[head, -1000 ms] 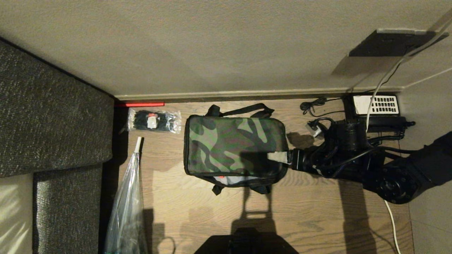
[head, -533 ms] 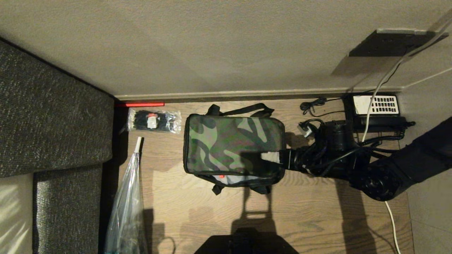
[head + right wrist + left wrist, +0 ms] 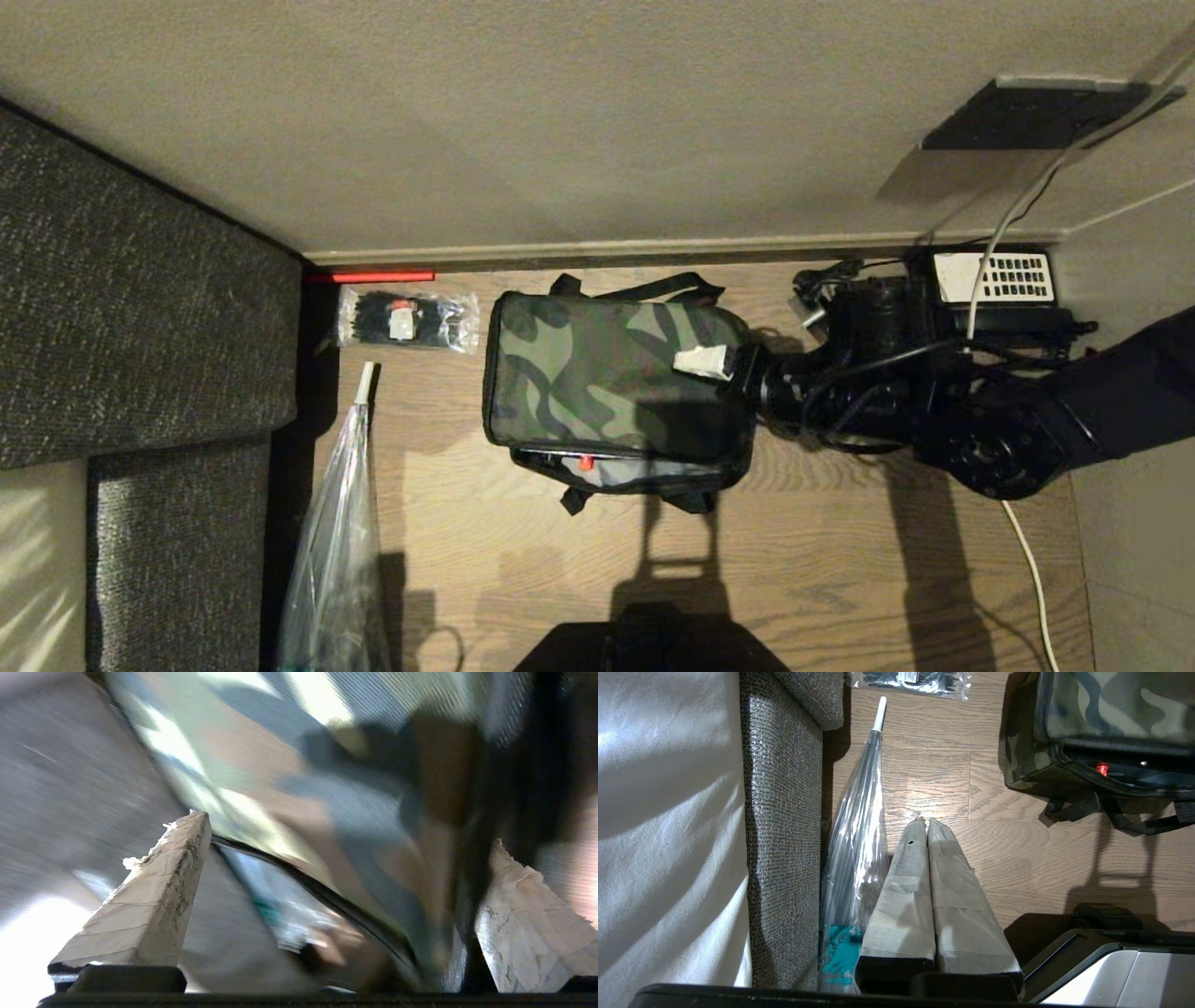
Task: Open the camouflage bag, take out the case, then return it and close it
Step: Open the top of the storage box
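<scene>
Opening step: right gripper (image 3: 707, 363), fingers spread wide, lifts the boxy green-grey-black camouflage bag (image 3: 597, 383) lid; next, swing it fully back.

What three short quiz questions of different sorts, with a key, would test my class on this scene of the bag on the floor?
1. True or false: the camouflage bag lies flat and fully shut.
2. Which gripper is at the bag: A left, B right?
3. Fill in: the packet of black ties lies between the bag and the ____.

Key: 1 false, its lid gapes along the near edge; 2 B, right gripper, fingers apart; left gripper is shut; 3 sofa.
</scene>
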Available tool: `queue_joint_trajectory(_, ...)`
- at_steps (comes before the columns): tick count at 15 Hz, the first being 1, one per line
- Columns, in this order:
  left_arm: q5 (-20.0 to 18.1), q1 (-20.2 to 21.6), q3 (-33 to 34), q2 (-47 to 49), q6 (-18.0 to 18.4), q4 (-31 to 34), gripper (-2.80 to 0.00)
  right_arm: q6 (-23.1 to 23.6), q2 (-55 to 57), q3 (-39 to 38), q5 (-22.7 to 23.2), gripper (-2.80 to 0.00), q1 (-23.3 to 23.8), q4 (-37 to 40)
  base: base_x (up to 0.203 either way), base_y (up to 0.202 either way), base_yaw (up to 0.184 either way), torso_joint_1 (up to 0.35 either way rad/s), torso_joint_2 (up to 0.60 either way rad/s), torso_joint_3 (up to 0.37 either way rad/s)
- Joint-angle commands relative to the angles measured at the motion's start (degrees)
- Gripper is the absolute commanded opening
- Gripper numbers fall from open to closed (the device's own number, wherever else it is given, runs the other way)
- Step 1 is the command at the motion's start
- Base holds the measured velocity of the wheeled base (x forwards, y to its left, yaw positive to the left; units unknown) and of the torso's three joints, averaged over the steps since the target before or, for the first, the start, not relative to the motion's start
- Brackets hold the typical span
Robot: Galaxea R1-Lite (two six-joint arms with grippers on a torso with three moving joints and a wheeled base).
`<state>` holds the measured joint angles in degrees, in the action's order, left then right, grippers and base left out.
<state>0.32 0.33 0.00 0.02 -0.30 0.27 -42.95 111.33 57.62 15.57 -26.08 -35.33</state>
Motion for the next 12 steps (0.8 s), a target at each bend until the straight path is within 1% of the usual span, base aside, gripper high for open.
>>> queue_joint_trajectory(1, 0.03, 0.02, 0.18, -0.11, -0.02, 0.0, -2.8, -6.75, -2.65, 3.49, 0.28, 0.0, -0.37, 0.18, 0.0, 0.0, 0.0, 0.0, 0.0, 0.0)
queue_joint_trajectory(2, 0.03, 0.02, 0.18, -0.11, -0.05, 0.0, -2.8, -9.51, -2.94, 5.49, 0.25, 0.0, -0.37, 0.16, 0.0, 0.0, 0.0, 0.0, 0.0, 0.0)
queue_joint_trajectory(6, 0.03, 0.02, 0.18, -0.11, 0.04, 0.0, -2.8, -15.9, -3.25, 13.26, -0.16, 0.0, 0.52, -0.29, 0.0, 0.0, 0.0, 0.0, 0.0, 0.0)
queue_joint_trajectory(10, 0.03, 0.02, 0.18, -0.11, -0.05, 0.0, -2.8, -16.26, -3.39, 16.08, -0.19, 0.0, 3.08, -0.57, 0.0, 0.0, 0.0, 0.0, 0.0, 0.0)
queue_joint_trajectory(12, 0.03, 0.02, 0.18, -0.11, 0.04, 0.0, -2.8, -16.12, -3.66, 16.12, -0.27, 0.0, 3.31, -0.71, 0.0, 0.0, 0.0, 0.0, 0.0, 0.0)
